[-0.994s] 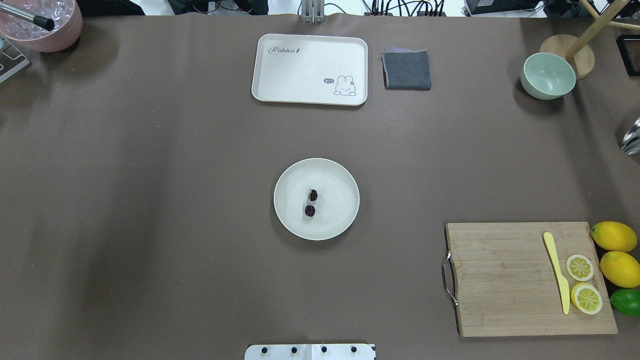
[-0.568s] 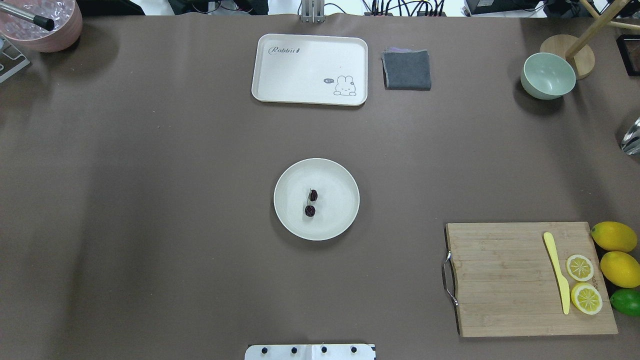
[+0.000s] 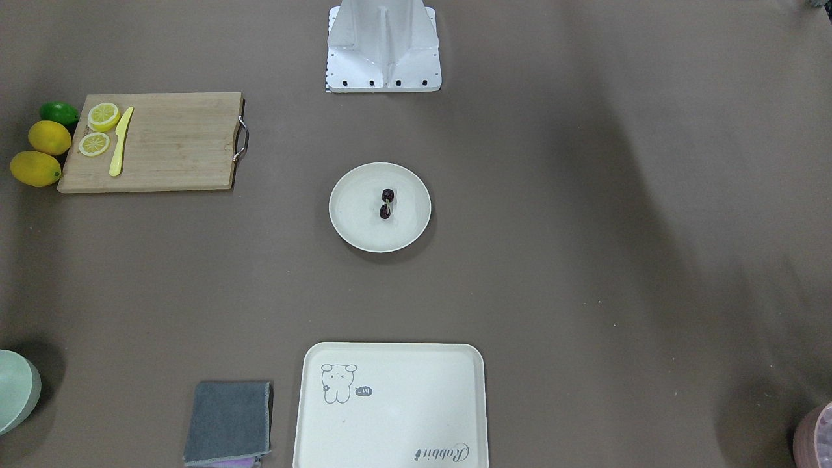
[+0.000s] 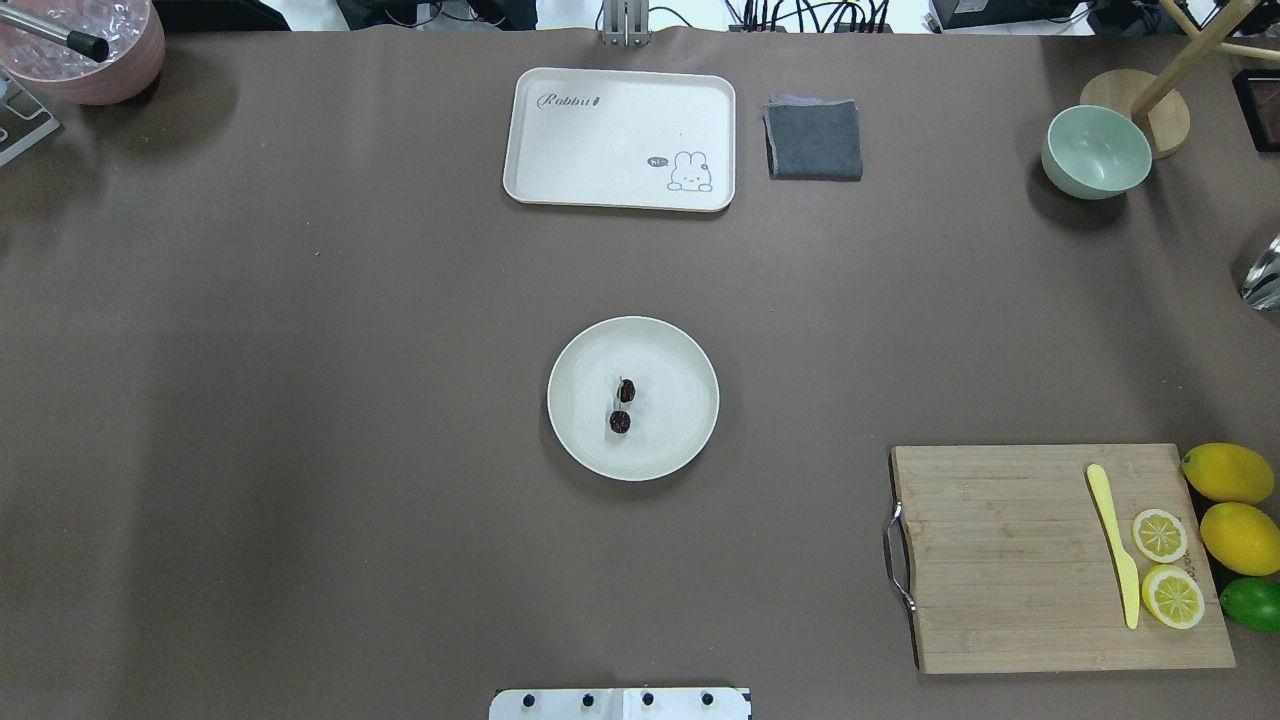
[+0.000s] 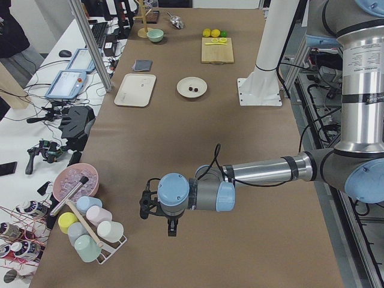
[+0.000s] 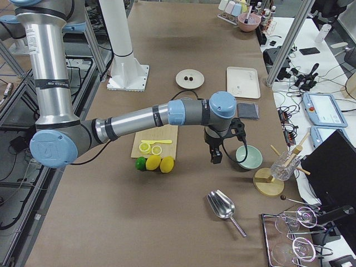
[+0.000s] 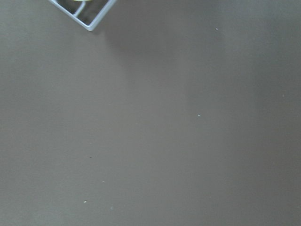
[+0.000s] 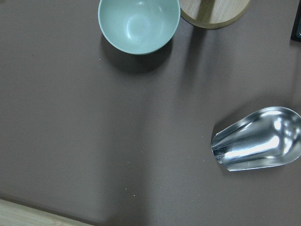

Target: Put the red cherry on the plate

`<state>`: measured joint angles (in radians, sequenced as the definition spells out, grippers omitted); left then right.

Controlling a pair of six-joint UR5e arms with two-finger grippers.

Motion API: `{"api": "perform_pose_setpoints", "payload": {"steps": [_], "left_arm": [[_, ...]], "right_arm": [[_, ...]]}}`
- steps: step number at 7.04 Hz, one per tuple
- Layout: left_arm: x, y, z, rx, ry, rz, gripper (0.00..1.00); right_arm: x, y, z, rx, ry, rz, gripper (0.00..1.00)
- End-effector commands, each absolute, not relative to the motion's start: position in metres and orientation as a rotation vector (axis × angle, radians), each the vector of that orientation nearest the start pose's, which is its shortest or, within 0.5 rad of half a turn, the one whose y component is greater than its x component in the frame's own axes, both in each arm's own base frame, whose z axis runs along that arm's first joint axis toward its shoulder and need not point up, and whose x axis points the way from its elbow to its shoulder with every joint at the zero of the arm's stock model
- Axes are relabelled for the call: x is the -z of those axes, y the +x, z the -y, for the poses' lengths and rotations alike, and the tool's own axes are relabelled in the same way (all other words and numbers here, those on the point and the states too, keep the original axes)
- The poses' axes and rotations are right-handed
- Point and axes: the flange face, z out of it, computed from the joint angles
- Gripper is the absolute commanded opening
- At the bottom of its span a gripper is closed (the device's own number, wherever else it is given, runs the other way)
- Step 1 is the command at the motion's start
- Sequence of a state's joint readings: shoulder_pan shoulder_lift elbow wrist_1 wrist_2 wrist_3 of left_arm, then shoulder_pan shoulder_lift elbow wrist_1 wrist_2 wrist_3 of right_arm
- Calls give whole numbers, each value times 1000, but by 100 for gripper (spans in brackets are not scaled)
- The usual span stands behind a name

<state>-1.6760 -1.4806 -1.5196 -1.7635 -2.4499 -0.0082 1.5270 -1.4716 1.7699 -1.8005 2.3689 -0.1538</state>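
The red cherry, a dark pair joined by a short stem, lies near the middle of the round off-white plate at the table's centre. The front-facing view shows the same cherry on the plate, with nothing touching either. My left gripper hangs over bare table far out at the left end, and it shows only in the left side view. My right gripper hangs at the right end beside the green bowl, seen in the right side view. I cannot tell whether either gripper is open or shut.
A cream tray and a grey cloth lie at the far edge. A green bowl sits far right, with a metal scoop near it. The cutting board holds a yellow knife and lemon slices, with lemons beside it.
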Motion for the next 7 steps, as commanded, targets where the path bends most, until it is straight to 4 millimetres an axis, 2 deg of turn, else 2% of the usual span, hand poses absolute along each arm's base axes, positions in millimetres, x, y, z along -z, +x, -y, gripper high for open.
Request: {"api": "perform_pose_setpoints", "payload": {"steps": [1, 3, 4, 6, 7], "left_arm": [[-681, -115, 449, 109, 92, -875, 98], [-654, -113, 456, 82, 131, -871, 98], [-640, -113, 466, 64, 158, -872, 98], [-631, -115, 476, 56, 178, -873, 98], [-632, -115, 474, 57, 178, -875, 98]], "right_arm": [[-547, 35, 527, 199, 72, 757, 99], [-576, 35, 534, 189, 21, 759, 99], [-575, 36, 535, 182, 37, 760, 99], [-576, 49, 531, 158, 43, 757, 99], [-576, 61, 528, 139, 53, 757, 99]]}}
